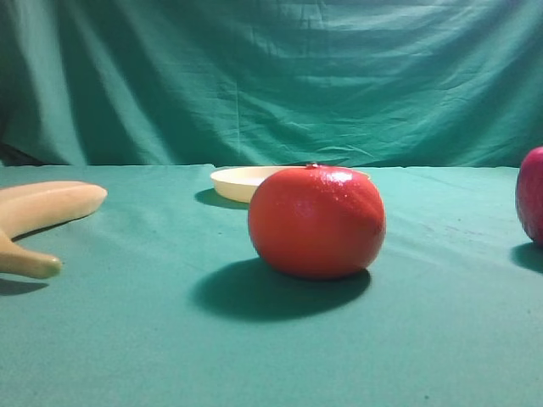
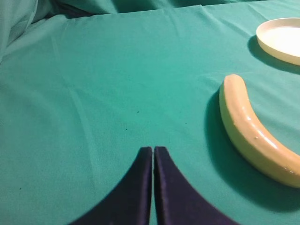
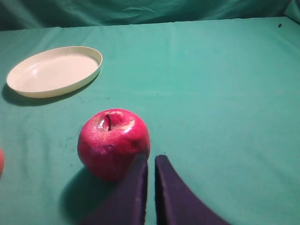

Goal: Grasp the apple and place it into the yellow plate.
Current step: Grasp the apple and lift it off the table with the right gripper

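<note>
Right wrist view: the small, glossy magenta-pink apple (image 3: 114, 143) with its thin dark stem is sitting upright on the green cloth-covered tabletop (image 3: 220, 93). The right pincer (image 3: 151, 161) is showing as two dark fingers pressed almost together, closed on nothing, with only a thin slit between them.

Key relation: the apple is lying just to the left of the right pincer's tips and slightly ahead, the left finger overlapping the apple's lower right flank in the view. Whether it is touching the skin I cannot tell. The apple is round, so there is no long axis to line up with; its stem is pointing up.

The shallow, round, pale cream-yellow plate (image 3: 54, 71) is lying empty beyond the apple, further left and well apart from it.

The left pincer (image 2: 153, 152) is also closed and empty, hovering over bare cloth. Beside it is a pale yellow curved banana (image 2: 251, 131), with the plate at the far right corner of its view; no apple is showing there. Judgement: the right arm is the nearer one, and it is needing to open and shift left before closing round the apple.

In the exterior high view the apple is peeking in right of a large orange-red round fruit (image 1: 316, 222).

No brands, labels or writing are showing anywhere.
</note>
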